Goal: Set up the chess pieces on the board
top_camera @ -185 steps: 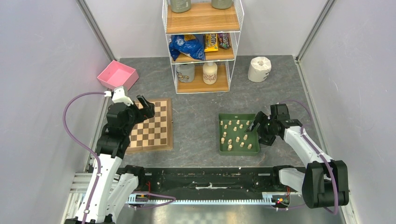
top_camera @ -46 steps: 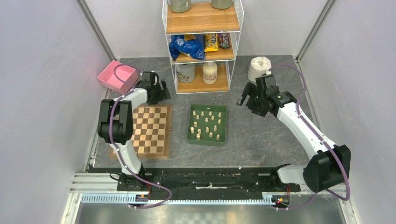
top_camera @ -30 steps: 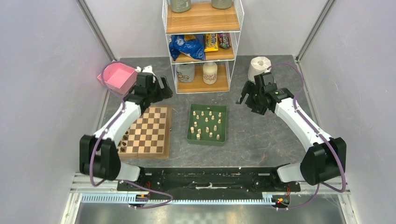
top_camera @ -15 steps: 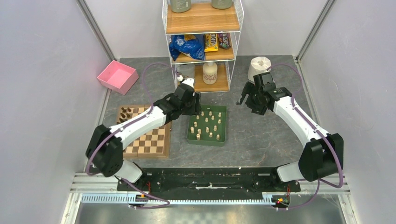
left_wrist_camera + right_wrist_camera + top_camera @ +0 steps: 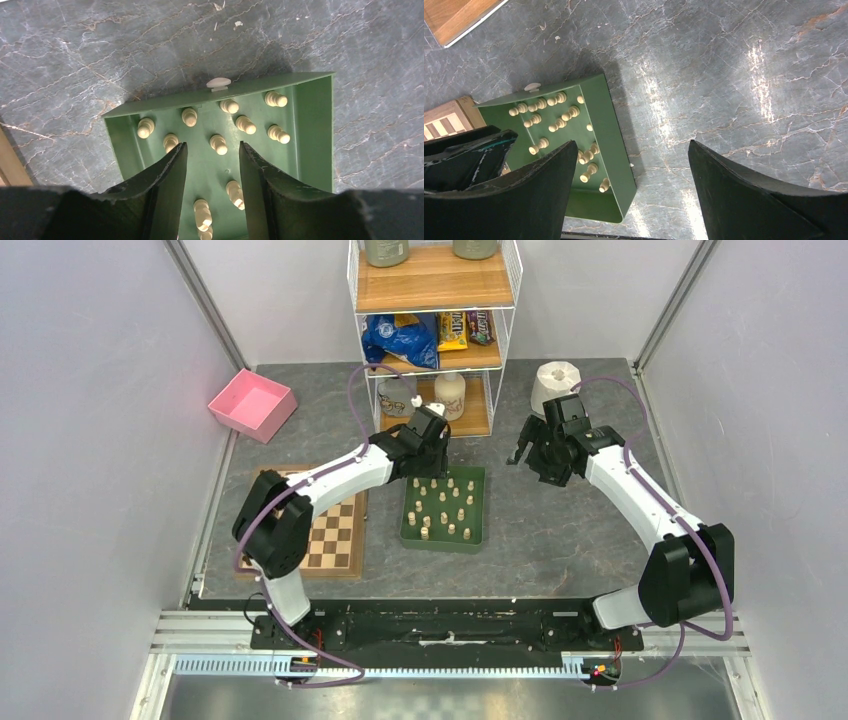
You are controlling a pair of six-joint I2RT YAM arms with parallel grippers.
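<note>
My left gripper (image 5: 210,146) hangs above the green tray (image 5: 316,140), fingers (image 5: 165,175) parted; pale chess pieces (image 5: 218,144) crowd the floor below, narrow lanes between them. Bare table (image 5: 75,55) lies open beyond the rim; the wire shelf (image 5: 435,282) stands near.

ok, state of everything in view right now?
left tool: open, empty, over tray
right tool: open, empty, right of tray
tray: flat, holds cream pieces
pieces: upright, cream in tray, dark on board
board: flat, partly hidden by left arm
</note>
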